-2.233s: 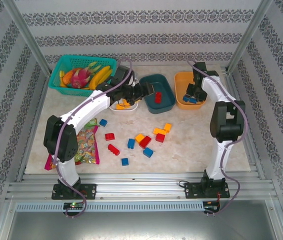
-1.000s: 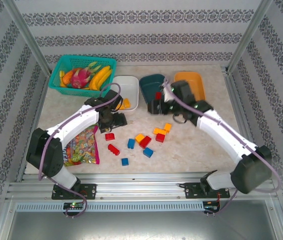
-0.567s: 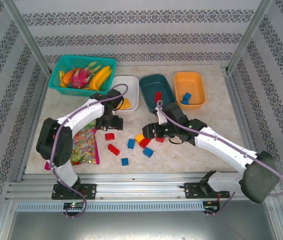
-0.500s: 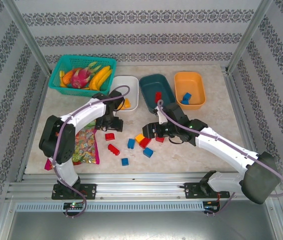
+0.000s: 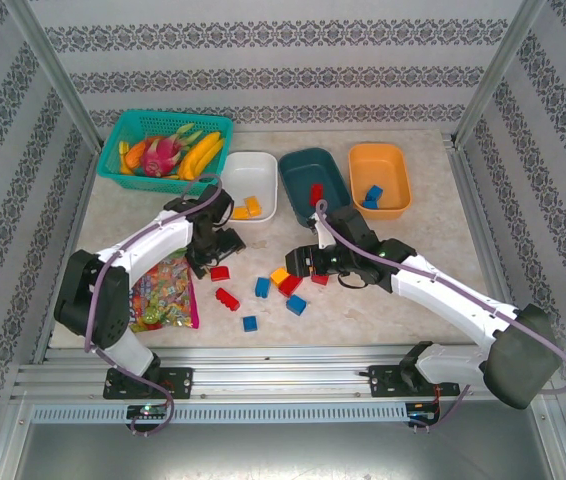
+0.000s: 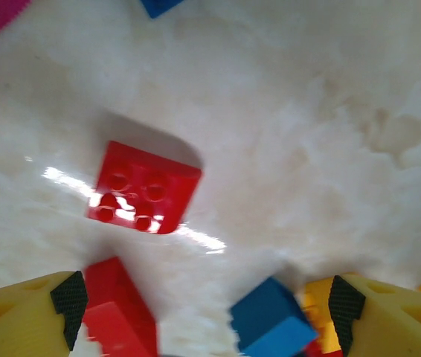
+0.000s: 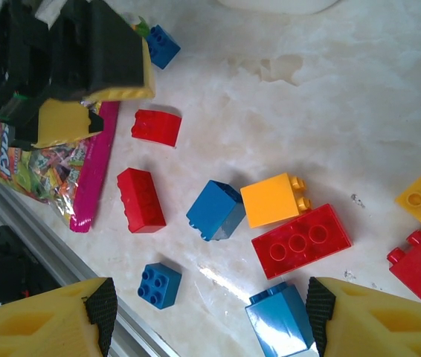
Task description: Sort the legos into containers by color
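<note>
— Checking the left gripper (image 6: 204,309): fingers clamping anything?
— No, they are standing apart, empty, above a red lego (image 6: 143,190); blurred legos (image 6: 270,327) are running off the bottom edge. The right gripper (image 7: 210,312) is spreading empty fingers over more of them, hiding some from above
— Containers?
— White tub (image 5: 260,172), teal tub (image 5: 298,172) and orange tub (image 5: 378,163) are sitting behind the loose legos on the pale marbled table (image 5: 438,238), patterned walls (image 5: 263,75) enclosing it
</note>
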